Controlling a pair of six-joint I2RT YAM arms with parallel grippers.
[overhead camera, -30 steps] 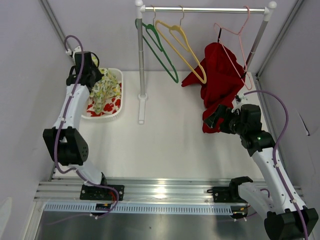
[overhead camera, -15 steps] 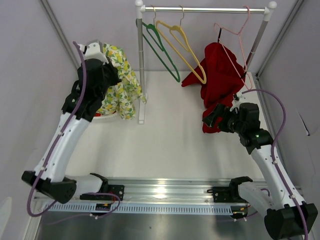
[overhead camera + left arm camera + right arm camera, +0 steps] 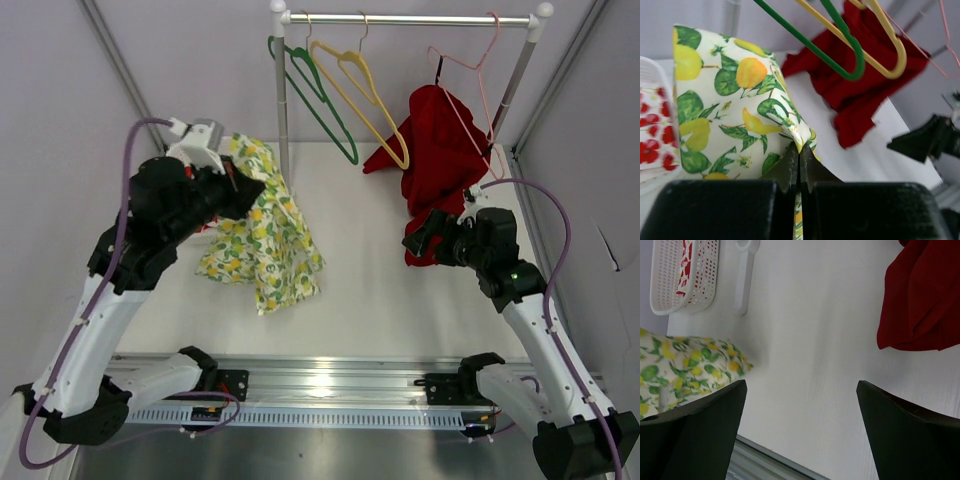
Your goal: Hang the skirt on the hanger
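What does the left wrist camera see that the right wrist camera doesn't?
Only the left wrist view: the green hanger, the yellow hanger, and the left gripper pinching the lemon skirt. Only the right wrist view: the rack's white foot. Both: that skirt, the red cloth, the white basket and the open right gripper.

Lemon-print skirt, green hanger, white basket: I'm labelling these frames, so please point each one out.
lemon-print skirt [image 3: 265, 235], top external view, middle of the hanging cloth.
green hanger [image 3: 858, 59], left wrist view, its rounded end.
white basket [image 3: 707, 275], right wrist view, mesh side wall.
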